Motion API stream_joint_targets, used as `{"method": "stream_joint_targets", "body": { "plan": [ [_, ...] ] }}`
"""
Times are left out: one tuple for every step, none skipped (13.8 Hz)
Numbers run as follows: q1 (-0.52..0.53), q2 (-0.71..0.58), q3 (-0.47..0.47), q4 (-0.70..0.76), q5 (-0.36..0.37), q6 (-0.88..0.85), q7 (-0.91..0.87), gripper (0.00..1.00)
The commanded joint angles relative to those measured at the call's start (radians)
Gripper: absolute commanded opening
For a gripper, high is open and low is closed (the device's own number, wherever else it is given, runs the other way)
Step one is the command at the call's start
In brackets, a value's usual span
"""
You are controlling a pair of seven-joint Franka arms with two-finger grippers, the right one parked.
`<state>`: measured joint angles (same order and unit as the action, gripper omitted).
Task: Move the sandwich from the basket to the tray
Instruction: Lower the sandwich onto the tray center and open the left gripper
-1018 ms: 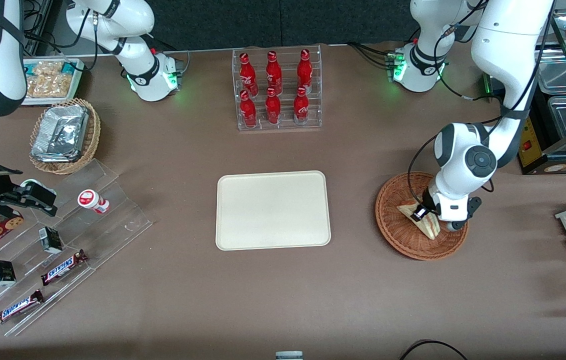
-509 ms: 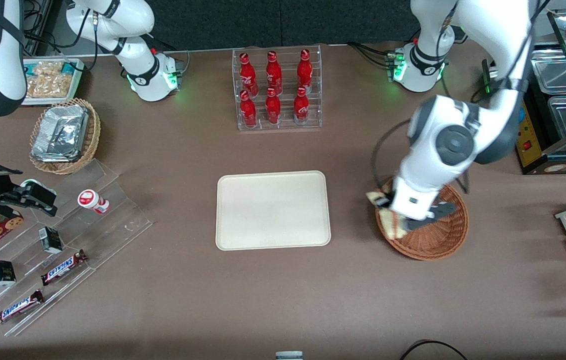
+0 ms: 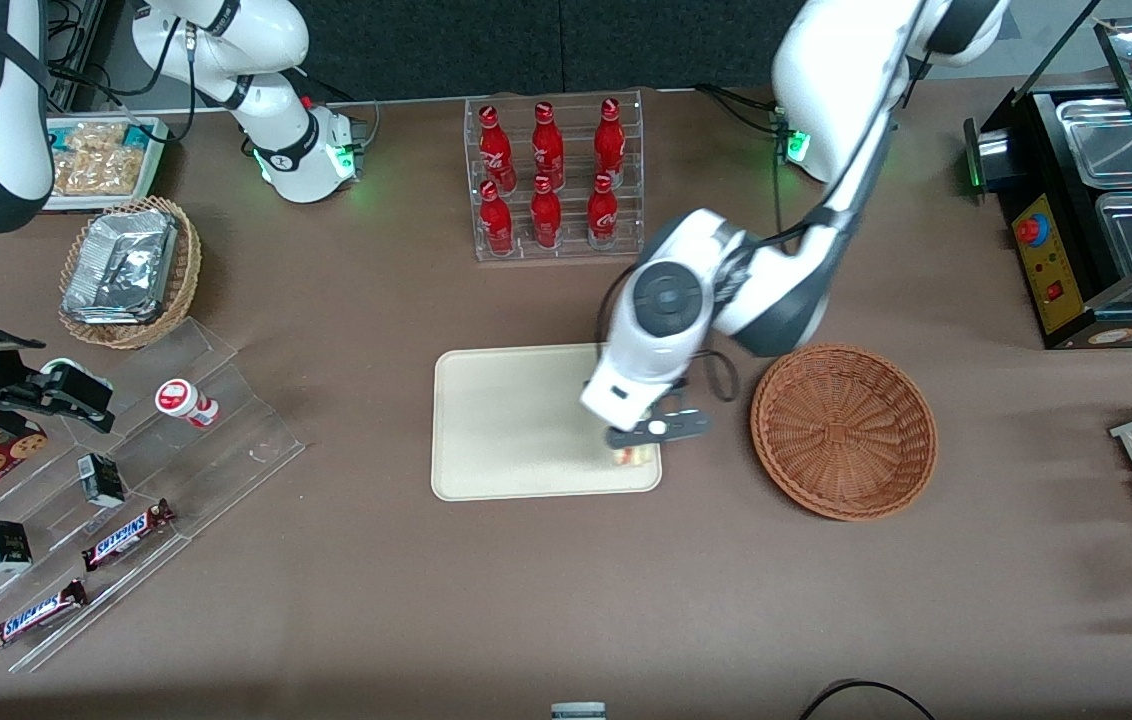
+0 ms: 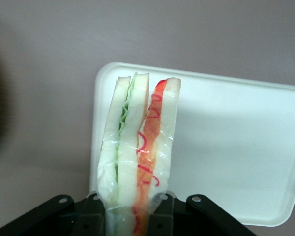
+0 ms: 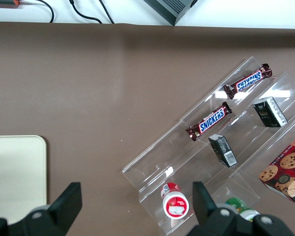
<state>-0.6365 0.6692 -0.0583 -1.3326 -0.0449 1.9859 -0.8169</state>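
Step in hand: carry, near its end. The left arm's gripper (image 3: 638, 440) hangs over the tray (image 3: 506, 420), above the tray corner that faces the basket (image 3: 843, 430) and the front camera.

Fingers (image 4: 160, 216): closed narrow on the sandwich (image 4: 140, 147), pinching it across its bread faces. Wedge held edge-on, red-orange and green filling layers showing, clear film around it.

Where the sandwich is: in the front view only a sliver (image 3: 633, 457) peeks out under the wrist, right at the tray's rim nearest the front camera. It looks raised clear of the tray, though contact cannot be confirmed.

Basket: nothing in it, on the desk just beside the tray, toward the working arm's end. Tray sits mid-desk, nothing lying flat on it.

Judgement: pick done, transfer all but done, release not yet made.

Next move calls for:
- a nudge inward, toward the tray's middle, since the wedge sits close over the rim and could land half off it;
- a short descent until the wedge meets the tray;
- spreading the fingers, then a straight lift so the film does not drag.
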Motion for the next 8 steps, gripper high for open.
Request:
{"method": "stream_joint_targets", "body": {
  "plan": [
    [-0.060,0.111,0.015,0.104,-0.010,0.063,-0.033,0.18],
    [-0.080,0.128,0.015,0.102,-0.009,0.092,-0.039,0.18],
    [-0.095,0.145,0.017,0.107,-0.006,0.111,-0.048,0.18],
    [-0.106,0.165,0.017,0.112,-0.006,0.134,-0.067,0.18],
    [-0.120,0.193,0.017,0.125,-0.001,0.155,-0.091,0.19],
    [-0.132,0.219,0.018,0.138,0.002,0.163,-0.108,0.21],
    [-0.134,0.246,0.018,0.151,0.003,0.175,-0.111,0.22],
    [-0.144,0.263,0.020,0.153,0.003,0.197,-0.113,0.22]
  ]
}}
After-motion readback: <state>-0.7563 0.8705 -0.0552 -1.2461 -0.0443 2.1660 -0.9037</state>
